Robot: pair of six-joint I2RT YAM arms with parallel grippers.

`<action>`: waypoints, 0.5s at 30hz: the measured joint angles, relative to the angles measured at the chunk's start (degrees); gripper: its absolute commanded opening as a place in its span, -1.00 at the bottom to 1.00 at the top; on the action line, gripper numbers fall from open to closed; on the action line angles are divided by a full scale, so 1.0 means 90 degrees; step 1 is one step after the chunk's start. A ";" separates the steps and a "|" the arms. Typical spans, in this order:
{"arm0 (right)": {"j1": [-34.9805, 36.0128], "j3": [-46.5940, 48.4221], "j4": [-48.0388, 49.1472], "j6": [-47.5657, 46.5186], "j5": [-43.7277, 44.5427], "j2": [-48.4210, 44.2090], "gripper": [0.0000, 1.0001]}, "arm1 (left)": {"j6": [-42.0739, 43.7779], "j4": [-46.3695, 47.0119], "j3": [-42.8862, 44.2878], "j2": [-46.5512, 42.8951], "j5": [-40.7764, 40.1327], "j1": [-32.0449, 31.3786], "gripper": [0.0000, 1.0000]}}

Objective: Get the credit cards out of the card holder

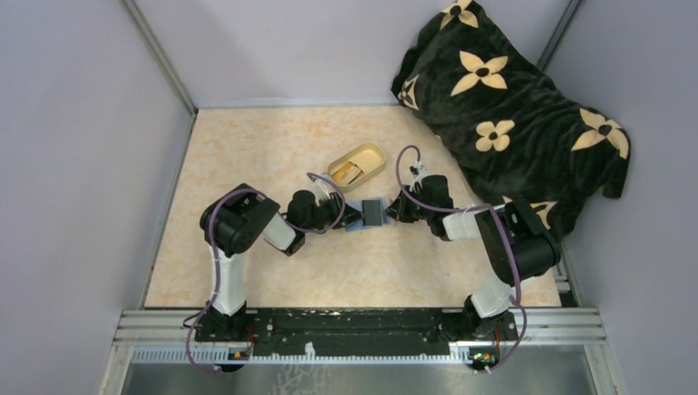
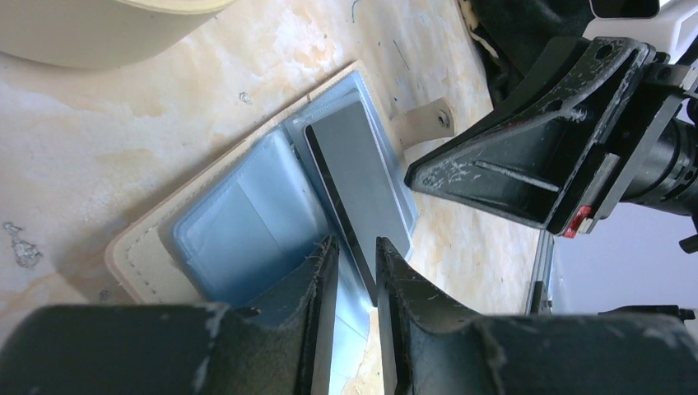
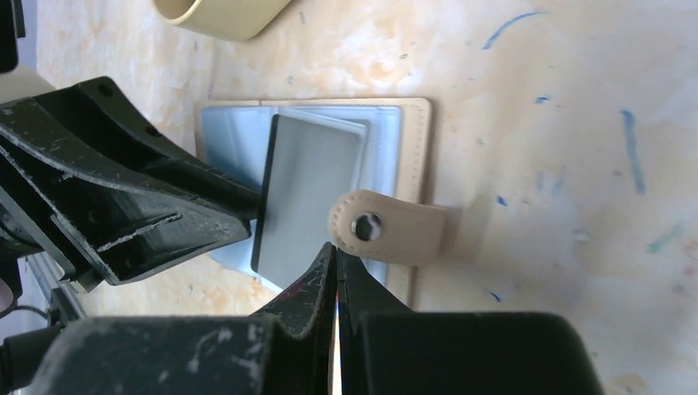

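The left gripper [image 2: 356, 247] holds its fingers narrowly parted astride the near edge of a black credit card [image 2: 358, 173]. The card tilts up from the open card holder [image 2: 239, 222], which lies flat mid-table. Thin, stiff and likely slick, the card wants a pinch at that edge. The right gripper [image 3: 336, 251], clenched empty, seems to press the holder beside its tab [image 3: 403, 230]. With it close opposite, the freest way out looks leftward.

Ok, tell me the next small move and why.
Probably close the left gripper on the black card: its fingers straddle the card's raised edge with a gap showing, while the shut right gripper sits on the wallet beside the tab.
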 measured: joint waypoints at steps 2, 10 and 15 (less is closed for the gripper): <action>-0.0066 -0.0053 -0.0104 0.0000 0.0102 -0.0138 -1.00 | 0.0002 0.0034 -0.0022 0.0000 0.0005 0.0000 -0.39; -0.0073 -0.0061 -0.0306 -0.0041 0.0214 -0.0153 -1.00 | 0.0000 0.0112 -0.0068 0.0000 0.0019 0.0000 -0.38; -0.0075 -0.0053 -0.0012 -0.0039 0.0085 0.0087 -1.00 | -0.0005 0.0126 -0.0068 0.0002 0.0100 0.0005 -0.38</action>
